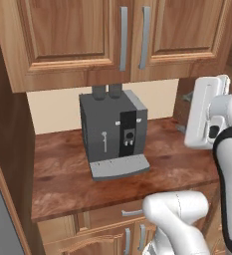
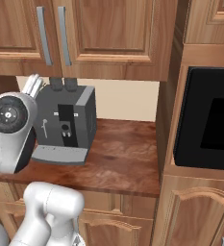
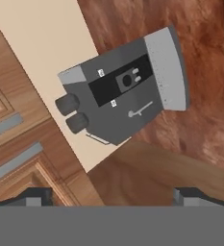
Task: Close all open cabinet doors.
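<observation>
Hand view: we see the two dark tips of the gripper (image 3: pixel 112 197) standing well apart at 6 o'clock with nothing between them, so we record the jaws as spread wide and empty. The camera is rolled; the grey coffee machine (image 3: pixel 125 93) lies diagonally across frame centre on the wooden counter (image 3: pixel 200 120), its back against the cream wall (image 3: pixel 46 43).

Left base view: the two cabinet doors (image 1: pixel 67 35) run along the top edge, at 12 o'clock above the machine. Their grey bar handles (image 1: pixel 123 37) sit side by side at the meeting stiles, and both panels look flush with the frame, so we judge this pair shut.

Right base view: a black oven front (image 2: pixel 207 120) sits at 3 o'clock.

We judge the arm is pulled back, jaws wide, because no pushing contact is needed here.
</observation>
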{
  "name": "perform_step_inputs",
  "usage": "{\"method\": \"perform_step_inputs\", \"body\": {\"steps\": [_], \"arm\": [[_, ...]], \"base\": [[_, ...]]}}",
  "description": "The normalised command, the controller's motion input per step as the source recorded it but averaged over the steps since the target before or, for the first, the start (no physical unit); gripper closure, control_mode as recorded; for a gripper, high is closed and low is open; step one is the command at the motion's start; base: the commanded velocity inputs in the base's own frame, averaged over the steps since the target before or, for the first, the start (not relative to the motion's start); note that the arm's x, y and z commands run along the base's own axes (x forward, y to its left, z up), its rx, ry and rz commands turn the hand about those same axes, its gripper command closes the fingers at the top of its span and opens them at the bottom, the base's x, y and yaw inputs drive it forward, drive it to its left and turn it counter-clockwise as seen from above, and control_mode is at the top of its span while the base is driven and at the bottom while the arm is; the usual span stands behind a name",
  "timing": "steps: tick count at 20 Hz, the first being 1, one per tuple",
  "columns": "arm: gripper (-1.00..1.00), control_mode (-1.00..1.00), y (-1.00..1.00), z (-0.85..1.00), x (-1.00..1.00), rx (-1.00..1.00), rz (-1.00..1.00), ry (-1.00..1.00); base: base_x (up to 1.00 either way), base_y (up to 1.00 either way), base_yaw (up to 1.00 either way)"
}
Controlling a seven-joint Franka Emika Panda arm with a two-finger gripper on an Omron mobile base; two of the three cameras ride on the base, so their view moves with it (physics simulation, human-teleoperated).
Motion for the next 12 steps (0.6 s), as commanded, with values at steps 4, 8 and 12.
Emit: {"method": "perform_step_inputs", "body": {"steps": [4,8,12], "arm": [[-1.0,-1.0,-0.06,0.0,-0.28,0.01,0.0,0.05],[-1.0,-1.0,-0.01,-0.1,-0.32,0.0,0.0,0.0],[-1.0,-1.0,0.0,-0.07,-0.35,0.0,0.0,-0.04]], "base": [[0.0,0.0,0.0],[0.0,0.0,0.0],[0.0,0.0,0.0]]}}
